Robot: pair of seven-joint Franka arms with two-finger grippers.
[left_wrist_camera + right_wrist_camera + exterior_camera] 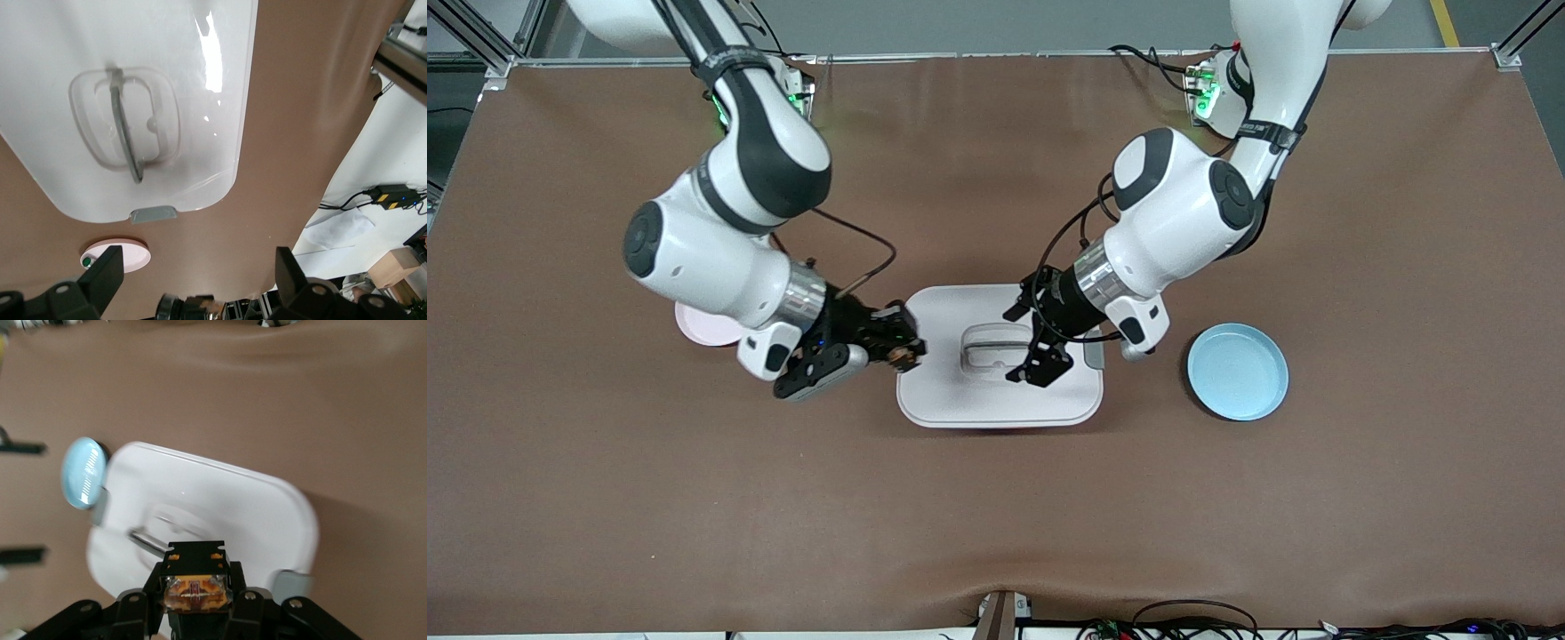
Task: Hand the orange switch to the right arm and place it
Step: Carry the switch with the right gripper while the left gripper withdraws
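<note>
Two arms, one orange switch (195,590), one white lidded box (996,404), and two plates (pink (698,329), blue (1237,371)).

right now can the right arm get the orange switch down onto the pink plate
Probably yes: the right gripper, shut on the orange switch, hangs beside the pink plate, with only its own arm above it.

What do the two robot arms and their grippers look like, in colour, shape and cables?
Both arms are alike: glossy white rounded shells with black bands at the joints and a silver ring at the wrist. The right gripper and left gripper are black, each with a white camera housing beside it. Thin black cables loop along both forearms.
</note>
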